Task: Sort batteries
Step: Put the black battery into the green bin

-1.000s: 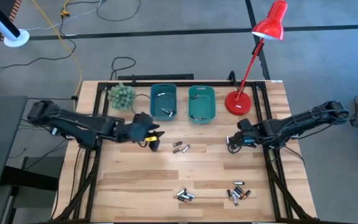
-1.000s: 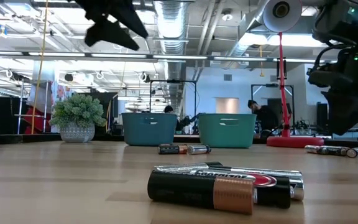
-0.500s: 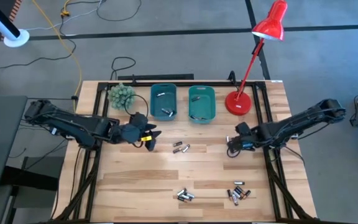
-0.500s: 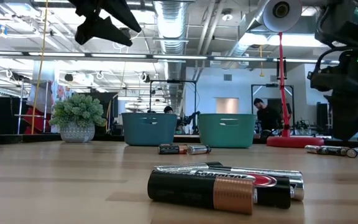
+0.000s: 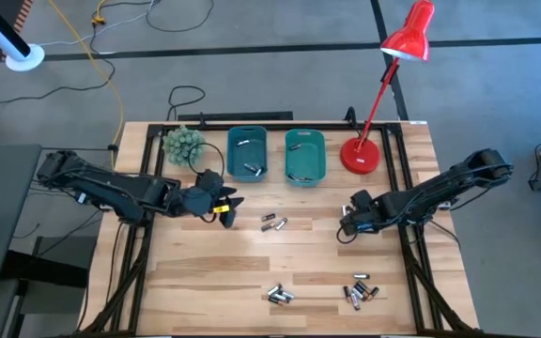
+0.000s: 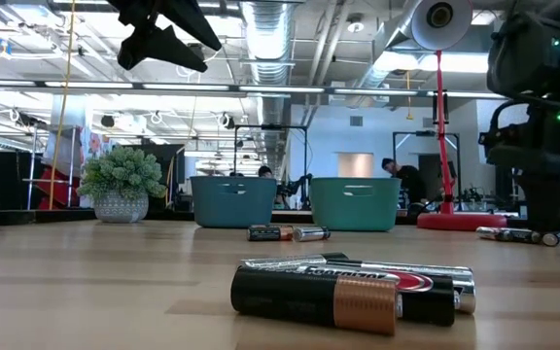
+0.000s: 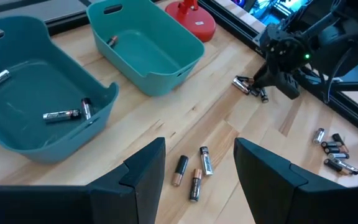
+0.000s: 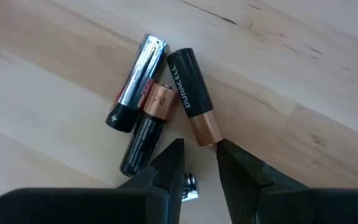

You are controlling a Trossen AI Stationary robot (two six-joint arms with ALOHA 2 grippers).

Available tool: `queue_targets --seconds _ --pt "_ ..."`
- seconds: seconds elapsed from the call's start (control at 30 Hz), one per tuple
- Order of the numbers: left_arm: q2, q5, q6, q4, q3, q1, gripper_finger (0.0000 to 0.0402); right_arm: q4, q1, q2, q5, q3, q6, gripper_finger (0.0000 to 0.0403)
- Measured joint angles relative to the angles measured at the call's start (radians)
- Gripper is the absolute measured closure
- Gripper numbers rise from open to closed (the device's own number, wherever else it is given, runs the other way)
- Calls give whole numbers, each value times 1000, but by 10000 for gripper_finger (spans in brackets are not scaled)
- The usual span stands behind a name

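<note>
Batteries lie in loose groups on the wooden table: a central group [image 5: 272, 223], two near-edge groups [image 5: 280, 296] [image 5: 360, 291], and a small cluster under my right gripper [image 8: 160, 102]. A few more lie in the dark teal bin [image 5: 247, 155] and the lighter teal bin [image 5: 305, 155]. My right gripper [image 8: 197, 146] is open by a narrow gap, low over that cluster, its fingertips on either side of the copper end [image 8: 202, 132] of a black battery. My left gripper [image 7: 197, 155] is open and hovers high to the left of the central group [image 7: 191, 171], near the bins.
A red desk lamp stands with its base [image 5: 360, 155] right of the bins, its arm leaning over the far right corner. A potted green plant [image 5: 184, 145] sits left of the bins. A black frame rail [image 5: 411, 253] runs along the table's right side. Bare wood lies between the battery groups.
My right gripper has moved a little toward the table's left and near edge and has come lower over its battery cluster. My left gripper has shifted slightly toward the table's left and then held still. No battery has moved.
</note>
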Motion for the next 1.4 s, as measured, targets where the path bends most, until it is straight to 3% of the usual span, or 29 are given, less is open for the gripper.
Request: queue_targets --seconds 0.37,0.57,1.03,1.4 --pt "0 1 5 -2 0 0 214 -236 5 -102 -8 107 -17 285" --pt "0 1 5 -32 0 0 214 -219 1 -138 -5 126 -128 284" --pt "0 1 3 -32 0 0 214 -183 -120 -3 -39 126 -439 195" --pt "0 1 -14 -24 0 0 214 -93 -237 85 -131 126 -685 234"
